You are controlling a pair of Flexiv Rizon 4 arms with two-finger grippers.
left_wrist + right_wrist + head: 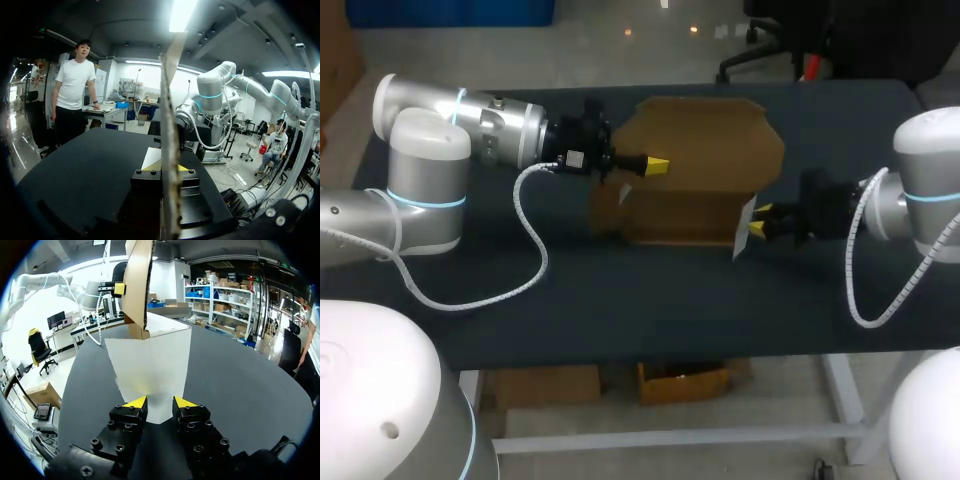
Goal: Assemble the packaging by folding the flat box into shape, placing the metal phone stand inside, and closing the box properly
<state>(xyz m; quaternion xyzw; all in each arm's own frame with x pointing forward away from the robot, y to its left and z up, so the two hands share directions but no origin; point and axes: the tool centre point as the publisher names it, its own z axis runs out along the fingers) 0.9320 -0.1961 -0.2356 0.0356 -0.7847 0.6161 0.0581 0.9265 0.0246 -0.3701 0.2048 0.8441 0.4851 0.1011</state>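
Observation:
A brown cardboard box (685, 215) stands half-formed at the middle of the black table (620, 300). Its big lid flap (705, 140) is raised. My left gripper (658, 165) is shut on that flap's left edge; in the left wrist view the cardboard edge (170, 125) runs up between its fingers (166, 168). A white side flap (744, 228) hangs at the box's right end. My right gripper (758, 222) is partly open with its tips at this flap (150, 365), which faces the right gripper (160, 402) squarely. No phone stand shows.
The left arm's white coiled cable (530, 235) loops over the table left of the box. The right arm's cable (855, 295) hangs by the right edge. Bare tabletop stretches along the front, and also behind the box.

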